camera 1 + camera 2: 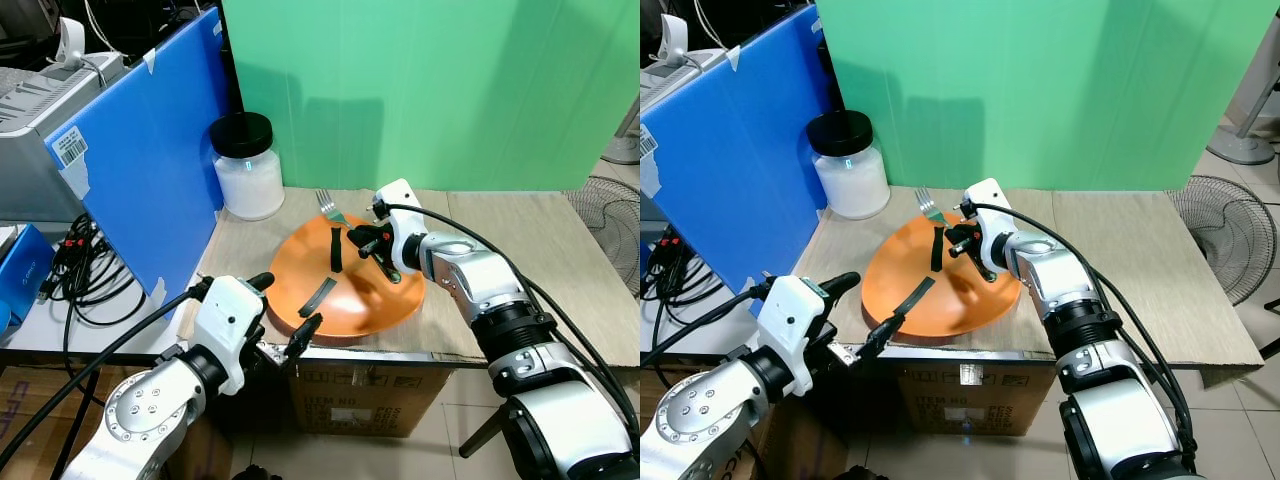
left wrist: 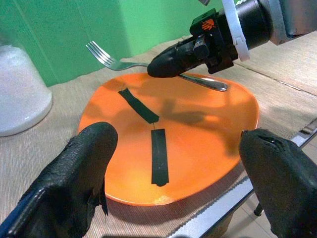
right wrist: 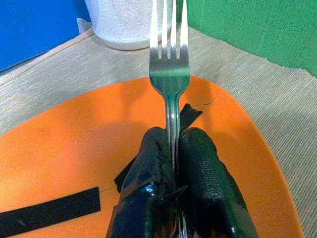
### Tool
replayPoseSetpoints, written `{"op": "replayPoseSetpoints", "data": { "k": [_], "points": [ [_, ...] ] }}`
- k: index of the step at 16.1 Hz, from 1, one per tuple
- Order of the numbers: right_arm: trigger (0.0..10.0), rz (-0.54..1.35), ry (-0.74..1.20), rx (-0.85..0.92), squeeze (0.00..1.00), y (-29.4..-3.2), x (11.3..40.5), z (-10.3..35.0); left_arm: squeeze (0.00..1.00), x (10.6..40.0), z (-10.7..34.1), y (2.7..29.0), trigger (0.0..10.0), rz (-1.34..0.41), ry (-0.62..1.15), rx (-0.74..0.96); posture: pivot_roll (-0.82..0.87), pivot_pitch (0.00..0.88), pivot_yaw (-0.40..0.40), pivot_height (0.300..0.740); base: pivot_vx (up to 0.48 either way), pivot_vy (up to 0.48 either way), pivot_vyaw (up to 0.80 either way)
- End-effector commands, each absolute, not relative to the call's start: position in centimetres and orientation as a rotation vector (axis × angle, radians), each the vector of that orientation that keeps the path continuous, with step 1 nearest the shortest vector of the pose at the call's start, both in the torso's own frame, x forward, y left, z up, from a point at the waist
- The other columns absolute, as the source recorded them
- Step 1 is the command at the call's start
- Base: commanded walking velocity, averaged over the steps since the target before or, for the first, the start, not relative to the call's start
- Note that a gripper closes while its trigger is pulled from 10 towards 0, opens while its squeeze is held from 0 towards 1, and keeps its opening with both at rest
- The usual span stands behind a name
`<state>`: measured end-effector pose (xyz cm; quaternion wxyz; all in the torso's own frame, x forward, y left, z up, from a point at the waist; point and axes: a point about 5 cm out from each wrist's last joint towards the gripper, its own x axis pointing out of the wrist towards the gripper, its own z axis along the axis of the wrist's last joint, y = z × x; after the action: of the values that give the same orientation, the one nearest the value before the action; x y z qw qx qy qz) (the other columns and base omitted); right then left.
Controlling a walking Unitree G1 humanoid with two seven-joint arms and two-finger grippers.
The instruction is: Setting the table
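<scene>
— Nearest item?
— Left pincer [image 1: 290,318], fingers spread wide, empty, at the tabletop's [image 1: 560,260] front edge just before the orange plate [image 1: 345,290].
— The fork [image 3: 170,74]?
— Clamped by its handle in the right pincer [image 3: 174,148], held above the plate, tines toward the white jar [image 1: 247,170] near the tabletop's back left corner.
— Plate markings?
— Two black tape strips [image 2: 159,156].

Lab: green backdrop [image 1: 420,90], printer [image 1: 40,110], cables [image 1: 75,265]
</scene>
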<state>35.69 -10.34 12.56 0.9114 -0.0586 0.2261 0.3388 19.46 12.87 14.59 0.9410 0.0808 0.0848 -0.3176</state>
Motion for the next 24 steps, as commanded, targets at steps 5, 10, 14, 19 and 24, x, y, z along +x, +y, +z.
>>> {"op": "replayPoseSetpoints", "data": {
  "k": [5,10,14,19,24],
  "points": [
    [0.0,0.715,0.448,-0.115,0.0,-10.0,35.8,13.1,0.0,19.5,14.6,12.9,10.0,-0.646,0.174,0.177,-0.06,0.0,0.059,0.74,0.0,0.0,0.0],
    [10.0,0.495,0.069,-0.009,0.0,-13.9,28.6,17.5,0.0,21.5,15.7,15.3,10.0,-0.226,0.041,0.185,-0.11,0.0,0.053,0.74,0.0,0.0,-0.64],
    [10.0,0.497,0.042,0.003,0.0,-13.8,28.6,17.7,0.0,21.5,15.8,15.2,10.0,-0.231,0.036,0.186,-0.11,0.0,0.053,0.74,0.0,0.0,-0.8],
    [10.0,0.196,0.049,0.021,0.0,-17.3,26.5,17.5,0.0,22.3,15.8,14.6,10.0,-0.204,0.002,0.172,-0.14,0.0,0.065,0.74,0.0,0.0,-0.8],
    [10.0,0.1,0.07,0.002,0.0,-18.8,25.6,17.2,0.0,22.3,15.7,14.5,10.0,-0.175,-0.011,0.146,-0.15,0.0,0.071,0.74,0.0,0.0,-0.8]
  ]
}}
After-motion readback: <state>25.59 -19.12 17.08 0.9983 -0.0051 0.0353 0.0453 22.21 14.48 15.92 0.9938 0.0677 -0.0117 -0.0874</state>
